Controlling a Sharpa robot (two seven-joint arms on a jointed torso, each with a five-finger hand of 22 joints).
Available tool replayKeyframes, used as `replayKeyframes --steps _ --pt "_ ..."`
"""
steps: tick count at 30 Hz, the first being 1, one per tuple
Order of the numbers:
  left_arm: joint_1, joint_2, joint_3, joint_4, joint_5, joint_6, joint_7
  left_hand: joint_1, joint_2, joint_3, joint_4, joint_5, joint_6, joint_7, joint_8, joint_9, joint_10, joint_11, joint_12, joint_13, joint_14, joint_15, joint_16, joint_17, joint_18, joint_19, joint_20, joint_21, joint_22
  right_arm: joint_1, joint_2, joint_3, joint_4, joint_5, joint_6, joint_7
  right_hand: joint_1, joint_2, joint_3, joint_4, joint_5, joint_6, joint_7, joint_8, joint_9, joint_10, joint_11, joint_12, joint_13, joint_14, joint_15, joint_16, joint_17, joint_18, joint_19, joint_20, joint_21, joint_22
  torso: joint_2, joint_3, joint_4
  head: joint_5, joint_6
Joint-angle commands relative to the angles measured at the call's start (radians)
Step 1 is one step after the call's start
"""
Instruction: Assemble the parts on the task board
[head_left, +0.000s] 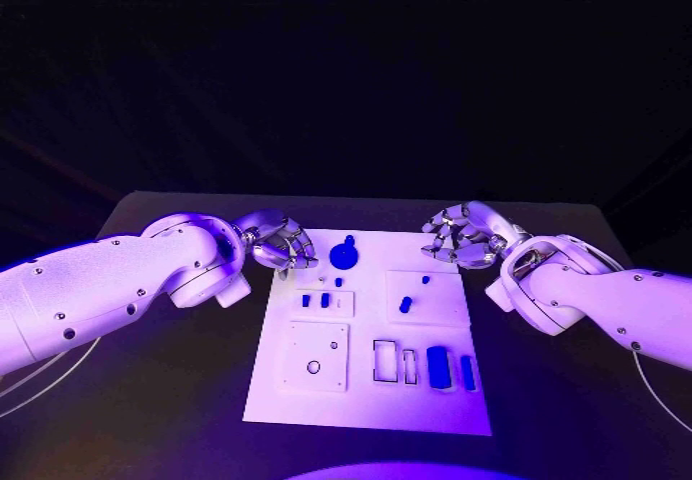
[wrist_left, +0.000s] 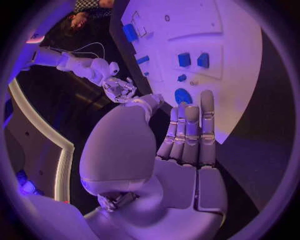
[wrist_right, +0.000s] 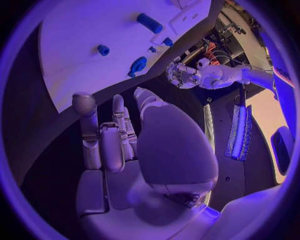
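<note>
The white task board (head_left: 368, 405) lies in the middle of the black table. Blue parts sit on it: a keyhole-shaped piece (head_left: 343, 253) at the far end, an oblong piece (head_left: 407, 303) mid-board, and two upright bars (head_left: 437, 364) (head_left: 467, 371) near the front right. My left hand (head_left: 278, 242) hovers at the board's far left corner, fingers half curled and holding nothing (wrist_left: 187, 135). My right hand (head_left: 464, 236) hangs at the far right corner, also empty with its fingers partly curled. The keyhole piece (wrist_left: 183, 95) lies just beyond my left fingertips.
Small blue pieces (head_left: 315, 299) sit in a raised square left of centre. A white plate with a hole (head_left: 315, 366) and an outlined rectangular slot (head_left: 387, 360) are at the board's front. Black table (head_left: 173, 400) surrounds the board on both sides.
</note>
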Motion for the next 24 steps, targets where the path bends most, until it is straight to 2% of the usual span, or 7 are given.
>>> replayKeyframes --steps 1,5,10,16,20,24 --pt "-0.015 0.012 -0.008 0.008 -0.191 -0.151 0.191 0.038 -0.005 0.002 -0.018 -0.001 0.003 0.005 -0.006 -0.026 -0.015 0.003 -0.030 -0.032 -0.014 0.002 -0.023 -0.039 0.012 -0.002 0.002 -0.011 -0.006 -0.001 -0.001 0.000 0.004 0.008 -0.048 0.061 0.005 -0.005 0.006 -0.001 0.007 0.008 0.000 -0.004 -0.001 0.006 0.001 -0.005 -0.005 0.014 0.002 -0.002 -0.001 0.004 0.006 -0.002 0.004 0.003 0.000 -0.0006 -0.0006 0.000 0.000" --pt "-0.031 0.032 -0.015 0.004 -0.359 -0.151 0.188 0.061 -0.005 0.004 -0.026 -0.002 0.008 0.013 -0.013 -0.055 -0.023 0.012 -0.054 -0.063 -0.018 0.007 -0.022 -0.065 0.011 -0.004 0.004 -0.007 -0.002 -0.002 -0.002 0.000 0.006 0.018 -0.067 0.079 0.006 -0.006 0.011 -0.001 0.008 0.010 0.000 -0.004 -0.002 0.007 0.001 -0.010 -0.011 0.012 0.003 -0.005 -0.007 0.005 0.004 -0.002 -0.002 0.000 0.001 -0.0016 -0.0004 -0.002 0.000" --pt "-0.040 0.062 -0.023 -0.010 -0.504 -0.110 0.159 0.039 -0.029 -0.036 -0.002 -0.012 0.012 0.004 -0.016 -0.085 -0.023 0.008 -0.061 -0.086 -0.013 0.008 0.002 -0.081 0.012 -0.003 0.008 -0.010 -0.002 -0.003 -0.001 0.000 0.008 0.026 -0.079 0.092 0.007 -0.007 0.015 -0.001 0.008 0.012 0.000 -0.004 -0.003 0.009 0.001 -0.014 -0.015 0.012 0.003 -0.006 -0.008 0.005 0.003 -0.002 -0.004 0.000 0.001 -0.0011 -0.0019 -0.001 -0.001" --pt "-0.043 0.095 -0.027 -0.034 -0.579 -0.051 0.126 0.040 -0.031 -0.058 0.010 -0.014 0.020 -0.005 -0.016 -0.100 -0.019 0.004 -0.059 -0.096 -0.010 0.005 0.017 -0.089 0.013 0.003 0.008 -0.013 -0.004 -0.004 0.002 0.000 0.008 0.031 -0.085 0.098 0.007 -0.007 0.016 -0.001 0.008 0.013 0.000 -0.004 -0.003 0.009 0.002 -0.015 -0.017 0.011 0.003 -0.007 -0.009 0.006 0.002 -0.002 -0.006 -0.001 0.002 0.0001 -0.0026 -0.001 -0.003" --pt "-0.044 0.119 -0.030 -0.055 -0.608 -0.011 0.112 0.058 -0.024 -0.064 0.012 -0.007 0.028 -0.011 -0.018 -0.114 -0.016 0.002 -0.058 -0.104 -0.007 0.003 0.032 -0.096 0.013 0.010 0.005 -0.010 -0.003 -0.004 0.004 0.000 0.008 0.033 -0.087 0.099 0.003 -0.011 0.024 0.000 0.008 0.013 0.002 -0.005 -0.006 0.008 0.004 -0.027 -0.030 0.008 0.004 -0.012 -0.019 0.007 -0.002 -0.001 -0.016 -0.006 0.002 -0.0007 -0.0026 -0.001 -0.005" --pt "-0.047 0.139 -0.031 -0.071 -0.632 -0.010 0.094 0.064 -0.023 -0.065 0.012 -0.006 0.030 -0.013 -0.019 -0.118 -0.016 0.002 -0.058 -0.106 -0.008 0.003 0.036 -0.097 0.013 0.012 0.005 -0.009 -0.002 -0.004 0.006 0.000 0.008 0.033 -0.087 0.100 0.001 -0.013 0.029 0.000 0.008 0.014 0.003 -0.006 -0.008 0.008 0.005 -0.035 -0.038 0.007 0.005 -0.013 -0.020 0.007 -0.003 0.000 -0.019 -0.006 0.001 -0.0006 -0.0020 -0.001 -0.006"
